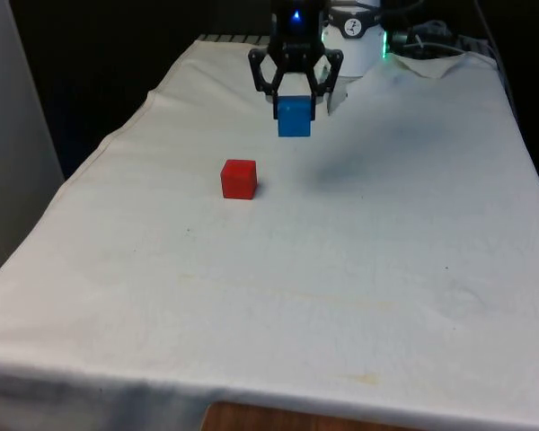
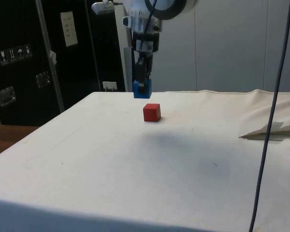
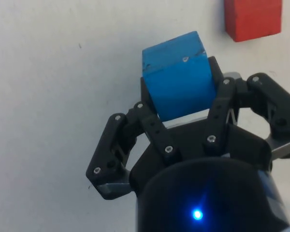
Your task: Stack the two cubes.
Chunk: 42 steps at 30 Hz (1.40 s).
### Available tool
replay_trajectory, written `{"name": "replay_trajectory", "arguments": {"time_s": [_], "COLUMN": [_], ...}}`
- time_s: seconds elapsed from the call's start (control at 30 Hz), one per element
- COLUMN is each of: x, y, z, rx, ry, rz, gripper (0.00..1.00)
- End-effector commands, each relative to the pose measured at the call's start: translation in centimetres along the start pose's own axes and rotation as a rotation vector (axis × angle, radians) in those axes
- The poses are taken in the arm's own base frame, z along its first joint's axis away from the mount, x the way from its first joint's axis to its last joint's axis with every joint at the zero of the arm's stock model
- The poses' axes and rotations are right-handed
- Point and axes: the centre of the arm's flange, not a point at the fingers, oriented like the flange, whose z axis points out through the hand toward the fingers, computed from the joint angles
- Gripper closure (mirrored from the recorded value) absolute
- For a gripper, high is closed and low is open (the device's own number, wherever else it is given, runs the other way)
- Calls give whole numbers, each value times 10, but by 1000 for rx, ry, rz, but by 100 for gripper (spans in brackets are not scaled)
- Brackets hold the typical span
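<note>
Above the desk's far half, the gripper (image 1: 295,101) hangs in the air with its jaws closed on the blue cube (image 1: 295,118), which is gripped by two opposite sides and sits clear of the cloth. In the wrist view the blue cube (image 3: 179,74) looks slightly turned between the fingers (image 3: 147,118), not quite square to them. The red cube (image 1: 239,179) rests on the desk (image 1: 359,296) nearer the middle, a little towards the left edge in the front view and on the near side of the carried cube; the side view shows the blue cube (image 2: 142,89) raised above the height of the red cube (image 2: 152,112) and off to one side of it, the two well apart.

By my reading, the pick is done and the carry is in hand: the blue cube is lifted and on its way to the red one, with the stacking itself not yet made.

The next move likely calls for bringing the held cube directly over the red cube, keeping enough height to clear its top, squaring the faces if the grip allows, then lowering until the blue cube sits flat before the jaws let go. A placement off centre could tip the blue cube off.
</note>
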Motion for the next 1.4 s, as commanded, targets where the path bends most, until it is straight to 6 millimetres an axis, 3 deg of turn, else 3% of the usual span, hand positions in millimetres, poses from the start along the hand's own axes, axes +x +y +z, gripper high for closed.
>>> {"name": "replay_trajectory", "arguments": {"time_s": [0.0, 0.73, 1.37], "x": [0, 0, -2], "y": [2, 46, 68], "z": [-4, -4, 9], "rx": [12, 33, 10], "ry": [-1, 7, -13], "rz": [2, 52, 109], "gripper": [98, 98, 98]}}
